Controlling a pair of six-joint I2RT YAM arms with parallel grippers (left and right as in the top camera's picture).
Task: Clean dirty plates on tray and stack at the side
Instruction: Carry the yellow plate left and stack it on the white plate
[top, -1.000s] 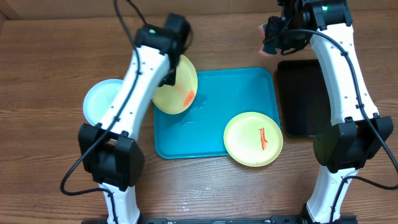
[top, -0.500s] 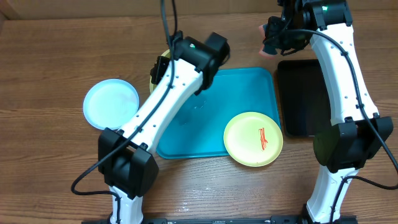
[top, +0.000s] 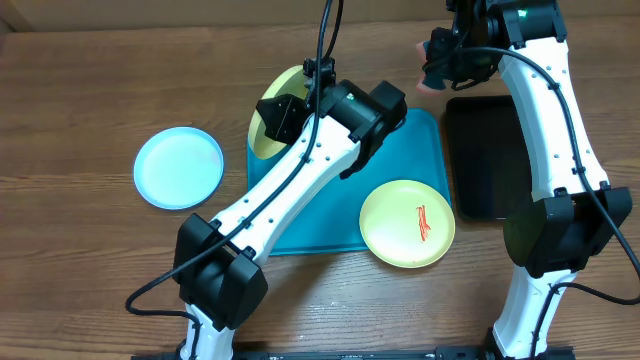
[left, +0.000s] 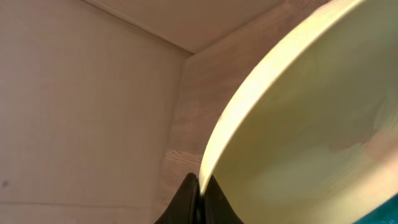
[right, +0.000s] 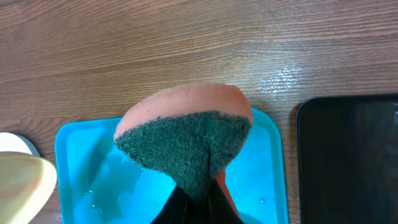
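My left gripper (top: 272, 118) is shut on the rim of a pale yellow plate (top: 278, 108), holding it tilted above the far left corner of the turquoise tray (top: 330, 215). In the left wrist view the plate (left: 311, 124) fills most of the frame's right half and the jaws (left: 198, 190) pinch its edge. A second yellow plate with a red-orange smear (top: 407, 222) lies on the tray's near right corner. A pale blue plate (top: 179, 166) lies on the table to the left. My right gripper (top: 437, 62) is shut on an orange and green sponge (right: 186, 137) above the tray's far right corner.
A glossy black tray (top: 482, 155) lies right of the turquoise tray; its corner shows in the right wrist view (right: 348, 155). Water drops sit on the turquoise tray (right: 112, 180). A wall stands behind the table.
My left arm has swung right across the tray, lifting and tilting the yellow plate over the tray's far left corner. The pale blue plate is now uncovered. The right arm has not moved.
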